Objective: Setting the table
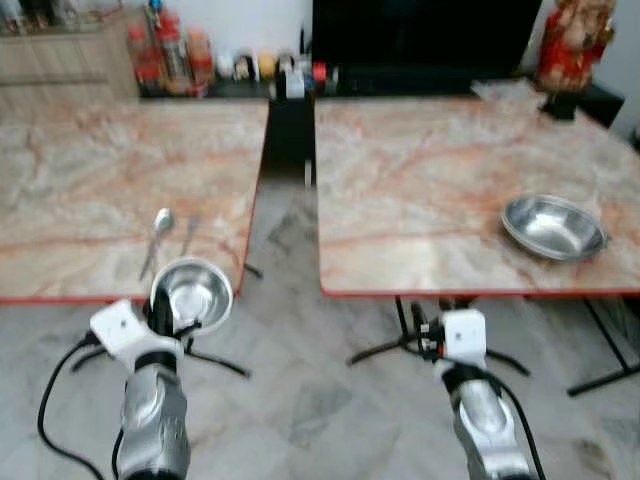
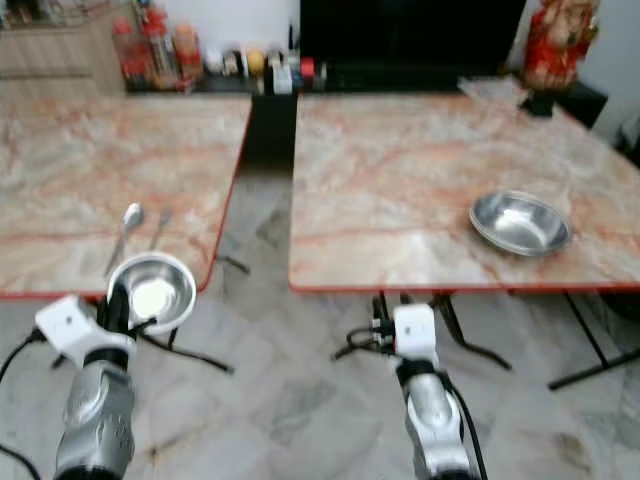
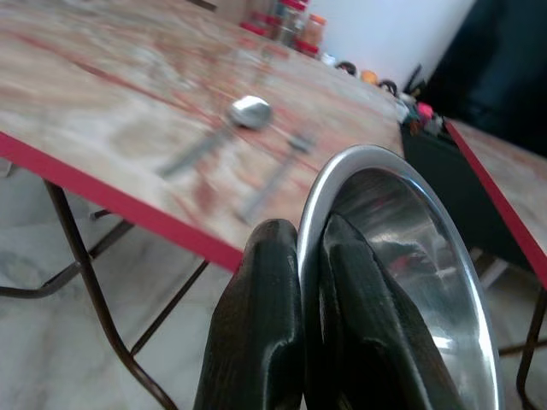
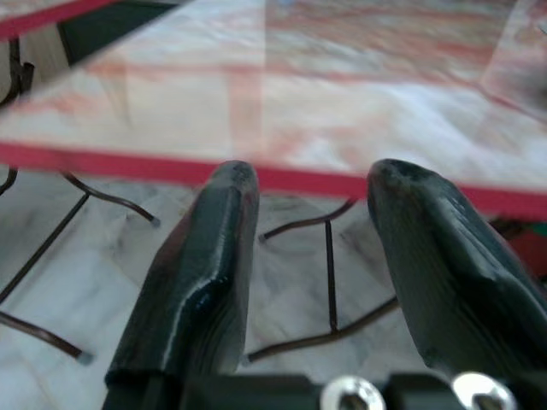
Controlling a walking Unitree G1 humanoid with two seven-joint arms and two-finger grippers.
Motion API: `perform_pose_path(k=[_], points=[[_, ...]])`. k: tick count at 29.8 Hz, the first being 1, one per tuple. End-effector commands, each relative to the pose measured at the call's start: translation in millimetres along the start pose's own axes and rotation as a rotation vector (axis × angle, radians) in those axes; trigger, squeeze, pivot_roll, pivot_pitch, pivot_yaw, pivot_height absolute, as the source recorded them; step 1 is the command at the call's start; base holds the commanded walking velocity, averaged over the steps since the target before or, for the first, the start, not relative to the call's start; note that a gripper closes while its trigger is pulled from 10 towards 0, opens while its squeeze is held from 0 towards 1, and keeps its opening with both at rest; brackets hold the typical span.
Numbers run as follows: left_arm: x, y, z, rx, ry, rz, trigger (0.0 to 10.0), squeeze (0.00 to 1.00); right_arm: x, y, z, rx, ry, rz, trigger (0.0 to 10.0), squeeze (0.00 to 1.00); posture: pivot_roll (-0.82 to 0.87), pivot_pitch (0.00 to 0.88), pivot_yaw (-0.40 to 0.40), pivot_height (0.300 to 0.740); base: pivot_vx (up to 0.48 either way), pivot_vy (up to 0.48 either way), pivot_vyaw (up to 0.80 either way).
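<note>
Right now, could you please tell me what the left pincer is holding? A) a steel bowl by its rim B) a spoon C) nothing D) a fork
A: the left pincer is shut on the rim of the steel bowl, held at the table edge.

Both eye views are looking down on two tables (image 1: 420,190), while wrist views are peering close along their fingers (image 4: 205,282) at table edges.

Two marble-pattern tables (image 1: 120,170) (image 1: 450,180) with red edges stand side by side on grey marble floor (image 1: 300,390); white wall (image 1: 250,25), dark screen (image 1: 420,35) behind.
</note>
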State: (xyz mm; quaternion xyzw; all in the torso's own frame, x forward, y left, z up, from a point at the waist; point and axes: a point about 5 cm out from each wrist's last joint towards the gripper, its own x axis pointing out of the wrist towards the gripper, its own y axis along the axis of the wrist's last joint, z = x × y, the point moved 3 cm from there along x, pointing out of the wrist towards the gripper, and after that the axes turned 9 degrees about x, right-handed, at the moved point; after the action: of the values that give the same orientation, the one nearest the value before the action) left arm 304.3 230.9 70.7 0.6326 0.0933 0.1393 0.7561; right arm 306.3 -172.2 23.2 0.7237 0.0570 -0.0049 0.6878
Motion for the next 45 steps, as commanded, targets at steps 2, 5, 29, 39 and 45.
perform_pose_path(k=[2,5,29,39,45], points=[[-9.5,-23.8,-1.6,0.03,-0.006,-0.086,10.0,0.0,-8.5,-19.5,11.3,0.001,-0.042,-0.092,10.0,0.0,-0.04,0.0,0.004,0.74,0.0,0.0,0.0],[-15.2,-39.1,-6.0,0.034,-0.001,-0.149,10.0,0.0,-17.0,-39.2,16.3,0.03,-0.078,-0.189,10.0,0.0,-0.04,0.0,0.007,0.74,0.0,0.0,0.0],[-21.7,-85.7,3.7,0.162,-0.083,-0.37,10.0,0.0,-81.0,-128.2,15.3,0.141,-0.167,-0.753,10.0,0.0,-0.03,0.0,0.018,0.74,0.0,0.0,0.0],[-52.3,-119.1,-41.1,0.157,0.034,-0.586,10.0,0.0,-83.4,-128.9,20.8,0.153,-0.197,-0.759,10.0,0.0,-0.04,0.0,0.015,0.74,0.0,0.0,0.0],[-69.4,-136.8,-55.2,0.068,0.153,-0.73,10.0,0.0,-80.0,-127.8,17.5,0.164,-0.202,-0.758,10.0,0.0,-0.05,0.0,0.012,0.74,0.0,0.0,0.0]])
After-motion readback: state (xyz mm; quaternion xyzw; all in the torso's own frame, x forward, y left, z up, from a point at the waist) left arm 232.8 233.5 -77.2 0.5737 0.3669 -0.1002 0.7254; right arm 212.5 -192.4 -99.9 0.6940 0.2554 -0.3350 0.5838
